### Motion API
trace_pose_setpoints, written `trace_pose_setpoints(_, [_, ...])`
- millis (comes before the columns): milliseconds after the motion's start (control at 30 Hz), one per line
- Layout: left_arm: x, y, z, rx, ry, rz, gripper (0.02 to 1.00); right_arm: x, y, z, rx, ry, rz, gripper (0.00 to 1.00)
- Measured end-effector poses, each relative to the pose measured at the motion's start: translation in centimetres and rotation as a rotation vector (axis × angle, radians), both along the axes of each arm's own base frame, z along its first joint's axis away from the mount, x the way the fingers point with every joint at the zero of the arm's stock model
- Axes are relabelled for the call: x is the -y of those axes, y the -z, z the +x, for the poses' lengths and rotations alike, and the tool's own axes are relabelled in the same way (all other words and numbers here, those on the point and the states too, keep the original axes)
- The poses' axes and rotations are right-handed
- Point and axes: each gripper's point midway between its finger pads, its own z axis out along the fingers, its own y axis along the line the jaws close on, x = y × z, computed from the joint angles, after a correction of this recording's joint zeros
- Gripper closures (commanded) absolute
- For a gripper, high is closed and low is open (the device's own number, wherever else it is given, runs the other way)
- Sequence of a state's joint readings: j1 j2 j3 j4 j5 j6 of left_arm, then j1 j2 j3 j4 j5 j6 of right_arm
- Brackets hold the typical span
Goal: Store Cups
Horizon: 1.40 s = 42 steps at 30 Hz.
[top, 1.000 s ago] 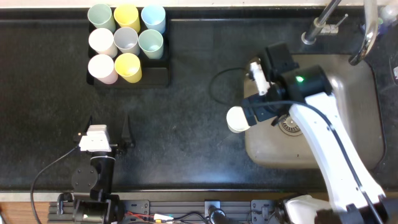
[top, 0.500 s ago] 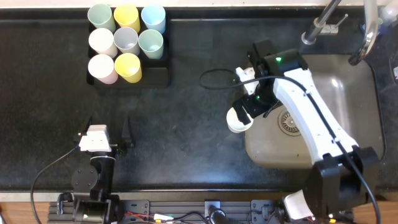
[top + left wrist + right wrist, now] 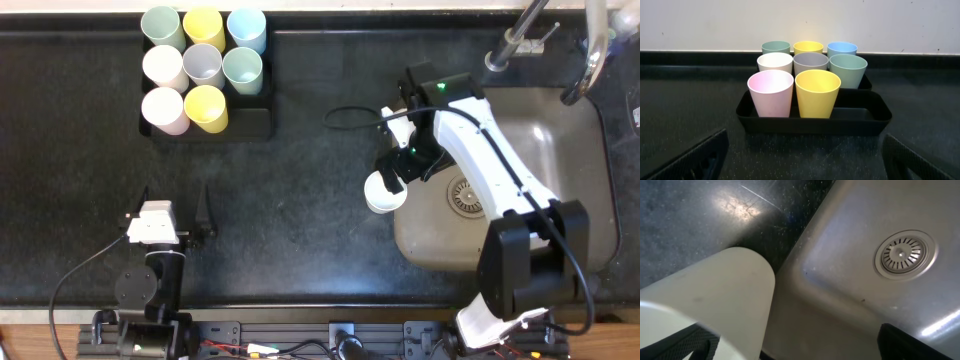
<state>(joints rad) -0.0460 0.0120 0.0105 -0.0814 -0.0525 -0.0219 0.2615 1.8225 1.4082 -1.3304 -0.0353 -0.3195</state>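
Reading the counter from largest item down: the sink sits at right, and the tray at far left carries eight cups, with one free slot at its near right corner. My right gripper is starting to close on a white cup, mouth up and axis about upright, over the sink's left rim. From that cup the slot lies left and farther away, well apart. My left gripper rests near left, fingers wide and empty, facing the tray. It is nearer the tray, yet I judge the right arm makes the carry.
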Motion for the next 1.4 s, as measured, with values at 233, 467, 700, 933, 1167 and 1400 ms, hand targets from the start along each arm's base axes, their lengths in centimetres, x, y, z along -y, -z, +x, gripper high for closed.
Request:
trace_pose_setpoints(233, [0.0,0.0,0.0,0.0,0.0,0.0,0.02,-0.1,0.2,0.0,-0.002,-0.002,0.0,0.958])
trace_pose_setpoints(467, [0.0,0.0,0.0,0.0,0.0,0.0,0.02,-2.2,-2.8,1.6,0.065,0.006,0.021,0.958])
trace_pose_setpoints(700, [0.0,0.0,0.0,0.0,0.0,0.0,0.02,-8.1,-13.0,6.5,0.367,-0.027,0.143,0.958])
trace_pose_setpoints(933, [0.0,0.0,0.0,0.0,0.0,0.0,0.02,-15.5,-24.4,10.1,0.72,-0.061,0.374,0.956])
trace_pose_setpoints(1167, [0.0,0.0,0.0,0.0,0.0,0.0,0.02,-22.1,-25.0,12.3,0.757,-0.085,0.468,0.958])
trace_pose_setpoints(1400, [0.0,0.0,0.0,0.0,0.0,0.0,0.02,-26.2,-17.3,11.7,0.594,-0.143,0.404,0.956])
